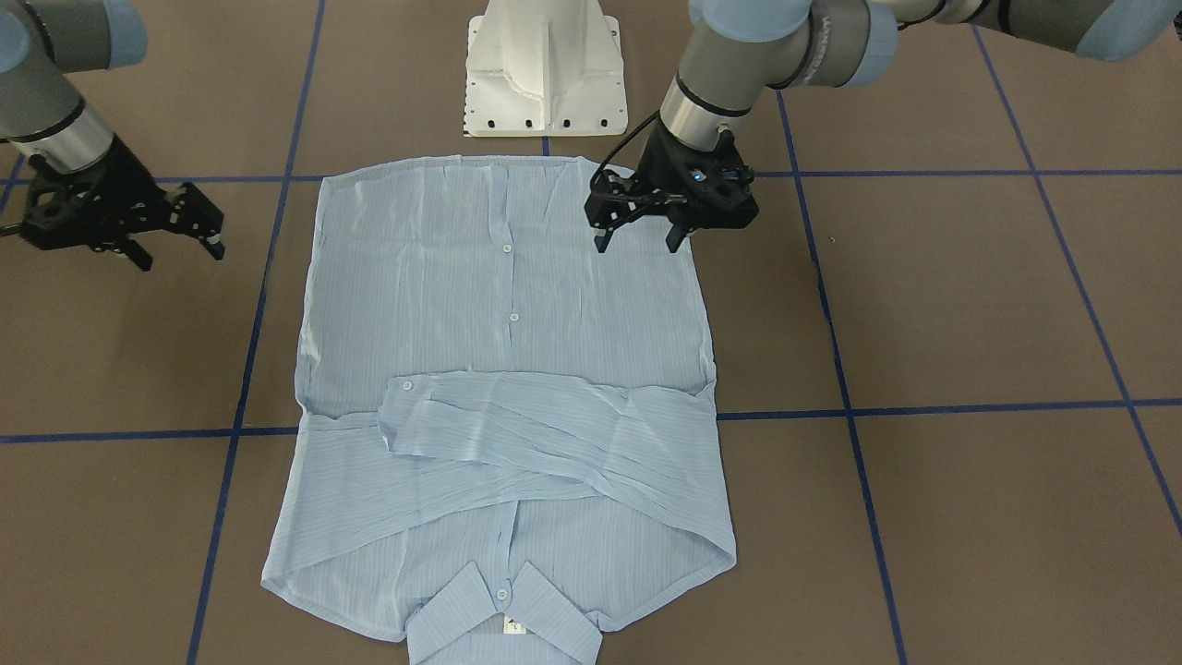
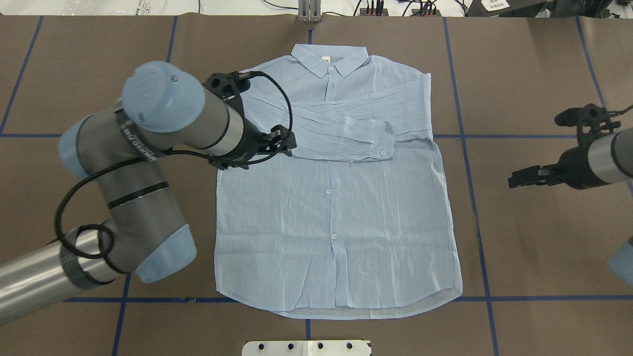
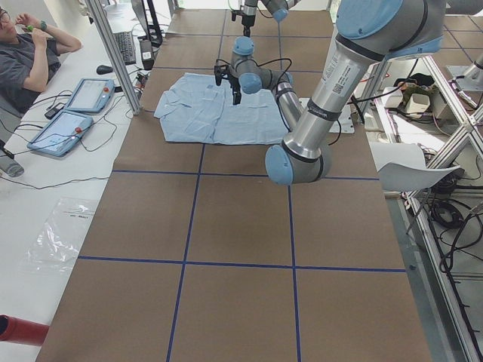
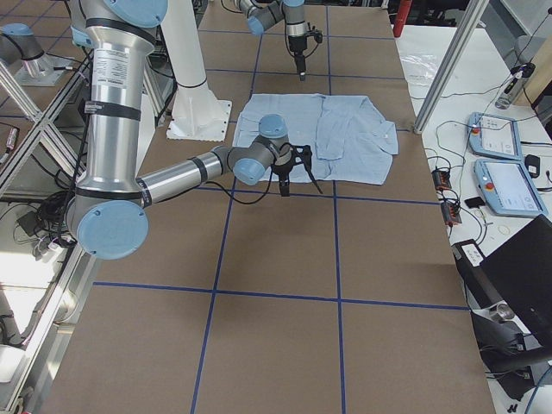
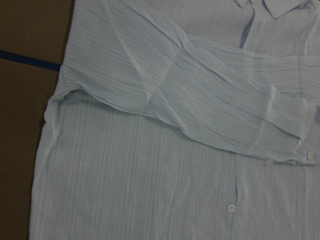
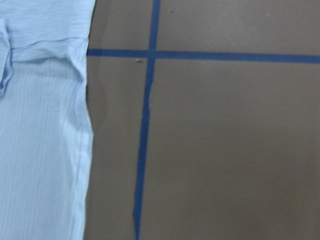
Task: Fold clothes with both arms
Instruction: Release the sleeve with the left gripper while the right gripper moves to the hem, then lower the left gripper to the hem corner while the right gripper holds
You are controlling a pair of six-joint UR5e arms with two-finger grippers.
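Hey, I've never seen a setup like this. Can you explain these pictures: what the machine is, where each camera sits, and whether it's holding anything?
This is a robot with two metal arms at a brown table marked with blue tape. Two pictures look down from above, one from behind the robot and one facing it; two look along the table from its ends; two come from cameras on the wrists. A light-blue shirt lies flat, buttons up, its sleeves folded across the chest. The left gripper hangs over the shirt's side, fingers apart, holding nothing. The right gripper hangs off to the side over bare table, also open and empty.
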